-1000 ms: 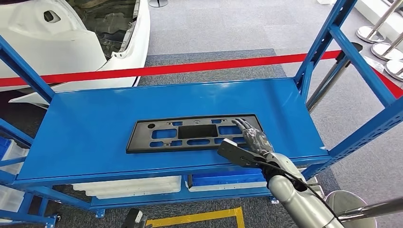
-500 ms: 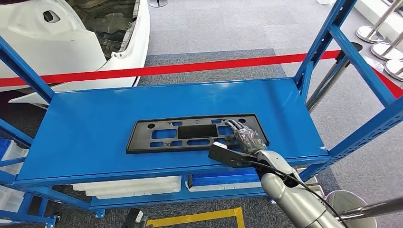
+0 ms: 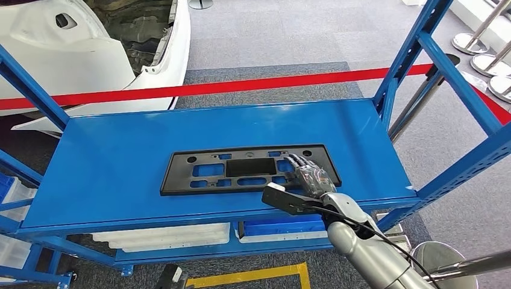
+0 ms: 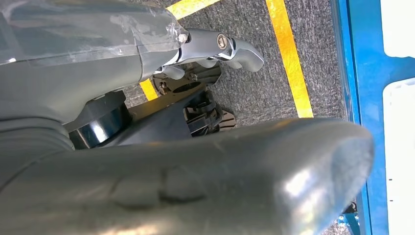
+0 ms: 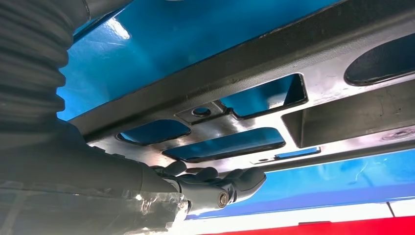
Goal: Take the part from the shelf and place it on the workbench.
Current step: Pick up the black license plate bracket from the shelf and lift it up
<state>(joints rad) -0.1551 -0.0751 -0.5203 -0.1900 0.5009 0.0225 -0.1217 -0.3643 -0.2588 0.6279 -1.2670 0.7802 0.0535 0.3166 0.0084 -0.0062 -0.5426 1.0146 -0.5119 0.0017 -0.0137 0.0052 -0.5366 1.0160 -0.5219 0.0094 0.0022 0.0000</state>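
Note:
The part [image 3: 241, 168] is a flat black rectangular plate with several cut-outs, lying on the blue shelf [image 3: 120, 150] near its front edge. My right hand [image 3: 306, 174] reaches in from the lower right and rests on the plate's right end, fingers stretched flat over it. In the right wrist view the dark fingers [image 5: 215, 183] lie against the edge of the glossy black part [image 5: 313, 98]; I cannot tell whether the thumb is under it. My left hand [image 4: 205, 171] hangs beside the shelf frame above the carpet, holding nothing.
Blue uprights [image 3: 422, 54] frame the shelf on both sides. A red barrier tape [image 3: 241, 85] runs behind it, with a white car body [image 3: 90, 48] at the far left. White bins [image 3: 163, 236] sit on the lower level. Chrome stanchions [image 3: 482, 42] stand at the right.
My right hand has slid a little to the left over the part's right end. The part has not moved.

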